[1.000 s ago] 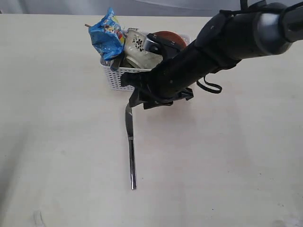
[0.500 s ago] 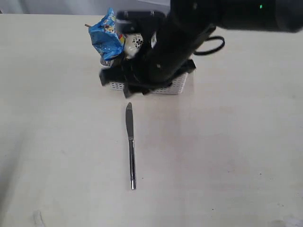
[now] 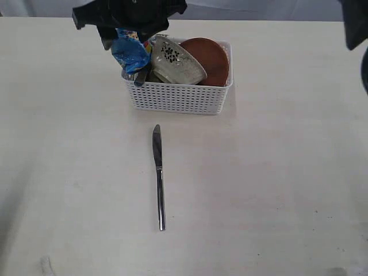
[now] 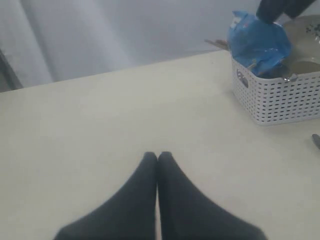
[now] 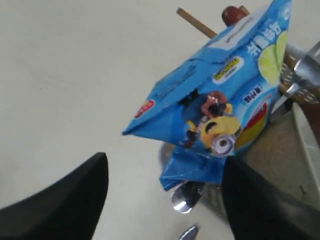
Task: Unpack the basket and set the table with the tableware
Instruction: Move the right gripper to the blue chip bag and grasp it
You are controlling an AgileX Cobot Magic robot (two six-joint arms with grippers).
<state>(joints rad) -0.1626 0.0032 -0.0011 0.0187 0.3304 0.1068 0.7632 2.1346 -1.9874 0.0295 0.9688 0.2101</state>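
— At the centre of the frame, on the counter (image 3: 276, 190), the knife (image 3: 158, 178) lies by itself, blade tip toward the basket (image 3: 181, 98) but clear of it.

— Where has the arm gone?

— A second ago the right arm (image 3: 129, 14) was down over the blade end. Now it is swung away to the upper left of the frame, above the basket's left end. Its jaws have spread wide and grip nothing. In the wrist view they stand either side of the blue crisp bag (image 5: 215, 110), not touching it as far as I can tell.

— So the knife counts as placed?

— I judge so, the first piece out. The bowl (image 3: 175, 60) and brown plate (image 3: 210, 57) lean inside the basket at upper middle. The fork (image 5: 300, 75), a chopstick (image 5: 195, 22) and the spoon (image 5: 232, 12) poke out behind the bag.

— That bag isn't tableware.

— No, but it sits over the cutlery, so it may need shifting first, or the jaws must reach past it.

— And the left side?

— Left jaws are pressed shut and empty over bare counter, apart from the basket.
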